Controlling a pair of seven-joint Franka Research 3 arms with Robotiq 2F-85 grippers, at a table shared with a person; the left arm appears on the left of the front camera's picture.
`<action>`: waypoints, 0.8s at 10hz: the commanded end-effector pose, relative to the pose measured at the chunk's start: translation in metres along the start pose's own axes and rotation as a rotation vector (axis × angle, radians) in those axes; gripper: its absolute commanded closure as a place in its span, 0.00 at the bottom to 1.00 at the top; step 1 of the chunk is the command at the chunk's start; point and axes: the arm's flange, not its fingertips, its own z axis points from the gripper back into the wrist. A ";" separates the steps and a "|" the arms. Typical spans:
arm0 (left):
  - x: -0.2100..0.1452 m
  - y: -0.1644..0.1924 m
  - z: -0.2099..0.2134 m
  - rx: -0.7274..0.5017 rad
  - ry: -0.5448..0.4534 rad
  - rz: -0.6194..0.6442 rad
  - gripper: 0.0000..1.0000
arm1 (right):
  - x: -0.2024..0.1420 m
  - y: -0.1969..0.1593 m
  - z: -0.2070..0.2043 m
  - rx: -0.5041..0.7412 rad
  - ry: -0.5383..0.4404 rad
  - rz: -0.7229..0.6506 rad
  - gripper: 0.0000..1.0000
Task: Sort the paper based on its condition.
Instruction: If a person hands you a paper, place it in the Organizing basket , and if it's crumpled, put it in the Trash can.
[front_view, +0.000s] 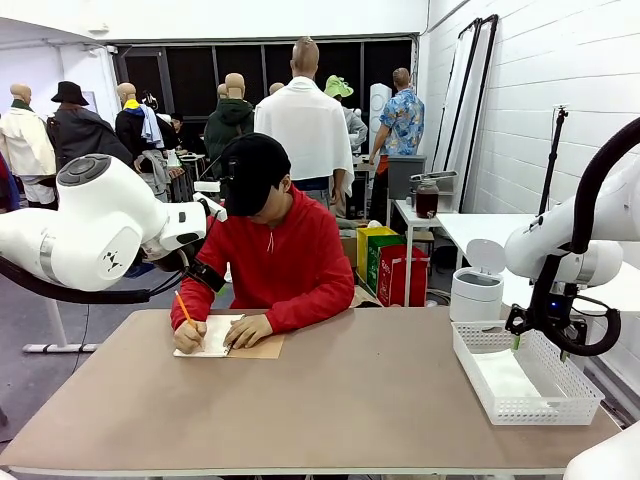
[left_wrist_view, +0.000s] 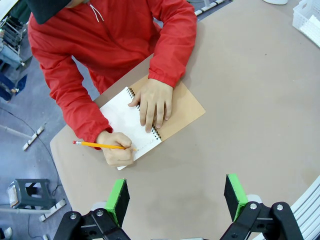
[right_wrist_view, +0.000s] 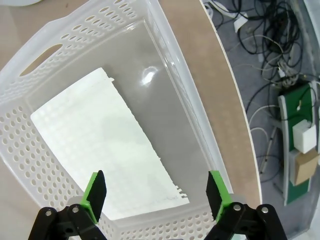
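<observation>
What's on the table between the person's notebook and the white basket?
Nothing. In the front view, the brown table is bare all the way from the notebook to the basket.

The table (front_view: 350, 400) is a flat light brown. At its far left the spiral notebook (left_wrist_view: 150, 112) shows a plain white page (left_wrist_view: 120, 112) over a brown cardboard cover (left_wrist_view: 186, 106), with a yellow pencil (left_wrist_view: 97, 145) tipped in pink across it, and the person (front_view: 285, 250) writing wears a red hooded top (left_wrist_view: 115, 35) and a black cap (front_view: 255, 165). At the right the basket (right_wrist_view: 165, 55) is white plastic patterned with rows of small oval holes, the paper (right_wrist_view: 100, 155) in it is plain white, and the left gripper (left_wrist_view: 176, 189) and right gripper (right_wrist_view: 156, 182) are black with bright green pads (left_wrist_view: 118, 197) on glossy white arms (front_view: 80, 230).
</observation>
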 end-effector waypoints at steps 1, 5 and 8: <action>0.000 0.000 0.000 0.001 0.003 -0.004 0.00 | 0.001 -0.001 -0.002 0.026 0.008 0.009 0.00; 0.000 0.000 0.000 0.001 0.003 -0.004 0.00 | 0.000 0.000 0.000 0.000 0.000 0.002 0.00; 0.000 0.000 0.000 0.001 0.003 -0.004 0.00 | -0.019 0.038 0.037 -0.056 -0.039 0.168 0.00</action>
